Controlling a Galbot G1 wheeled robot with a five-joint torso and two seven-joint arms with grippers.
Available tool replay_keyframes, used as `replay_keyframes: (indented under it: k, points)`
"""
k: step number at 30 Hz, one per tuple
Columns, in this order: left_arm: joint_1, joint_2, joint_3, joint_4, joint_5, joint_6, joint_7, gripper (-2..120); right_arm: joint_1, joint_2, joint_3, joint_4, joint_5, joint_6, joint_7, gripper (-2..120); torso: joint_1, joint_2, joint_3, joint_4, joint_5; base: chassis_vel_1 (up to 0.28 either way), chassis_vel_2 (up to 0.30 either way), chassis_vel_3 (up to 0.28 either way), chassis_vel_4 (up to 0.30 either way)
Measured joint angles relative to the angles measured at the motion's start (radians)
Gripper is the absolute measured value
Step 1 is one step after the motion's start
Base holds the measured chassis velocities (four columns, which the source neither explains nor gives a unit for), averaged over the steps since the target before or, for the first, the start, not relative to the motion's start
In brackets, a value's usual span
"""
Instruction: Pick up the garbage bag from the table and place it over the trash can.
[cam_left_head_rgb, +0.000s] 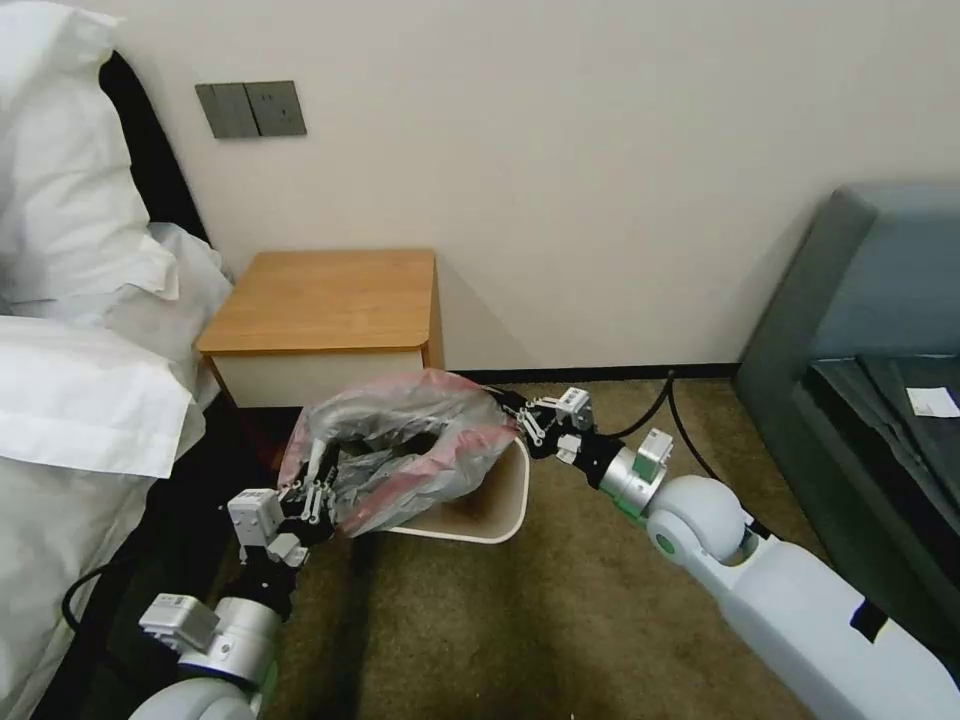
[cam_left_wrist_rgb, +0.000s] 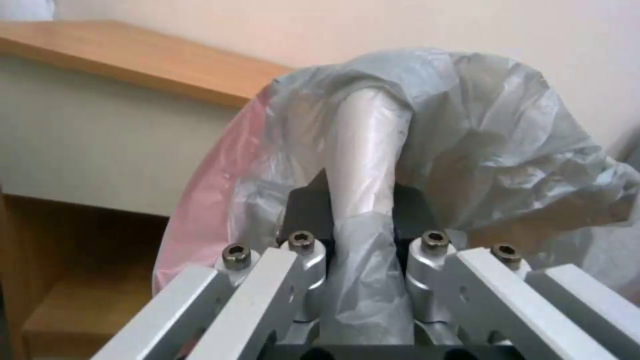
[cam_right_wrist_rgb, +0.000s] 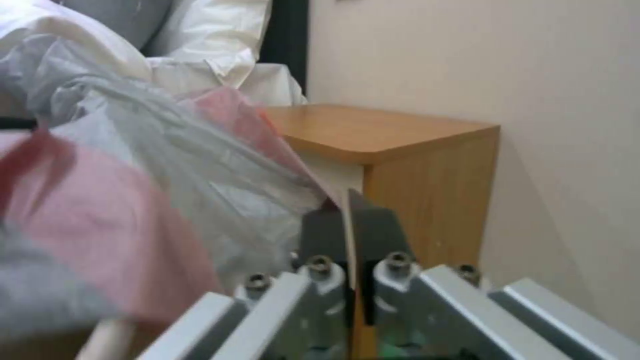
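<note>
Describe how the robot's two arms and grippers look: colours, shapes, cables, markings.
Both arms have smooth white shells with rounded ball-like joints edged in green, then silver cylindrical wrists carrying small grey-white boxes. The right arm's shell bears a black patch, and a black cable runs beside it. The left gripper and right gripper have silver aluminium linkage bars, dark hex bolts and black finger pads.
</note>
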Motion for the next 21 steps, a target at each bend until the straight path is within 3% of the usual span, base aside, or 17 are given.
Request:
replay_keyframes:
  k: [10, 13, 18, 19, 21]
  points:
    - [-0.027, 0.002, -0.007, 0.072, -0.026, 0.015, -0.031, 11, -0.091, 0.015, 0.125, 0.088, 0.015, 0.004, -0.005, 38, 0.000, 0.000, 0.000, 0.0002, -0.0002, 0.000, 0.000, 0.000, 0.000]
    - [-0.033, -0.001, -0.008, 0.089, -0.027, 0.015, -0.041, 11, -0.159, 0.017, 0.189, 0.133, 0.022, 0.020, -0.011, 53, 0.000, 0.000, 0.000, 0.0001, -0.0002, 0.000, 0.000, 0.000, 0.000]
    - [-0.042, -0.010, -0.008, 0.100, -0.018, 0.006, -0.076, 11, -0.234, 0.039, 0.215, 0.214, 0.056, 0.021, 0.019, 68, 0.000, 0.000, 0.000, -0.0001, -0.0001, 0.000, 0.000, 0.000, 0.000]
    - [-0.044, -0.015, -0.007, 0.104, -0.010, -0.006, -0.089, 11, -0.253, 0.047, 0.207, 0.245, 0.075, 0.014, 0.058, 71, 0.000, 0.000, 0.000, 0.0000, -0.0003, 0.000, 0.000, 0.000, 0.000]
    - [-0.048, -0.029, -0.003, 0.112, 0.004, -0.043, -0.119, 11, -0.286, 0.075, 0.150, 0.338, 0.138, -0.030, 0.234, 80, 0.000, 0.000, 0.000, -0.0001, 0.0000, 0.000, 0.000, 0.000, 0.000]
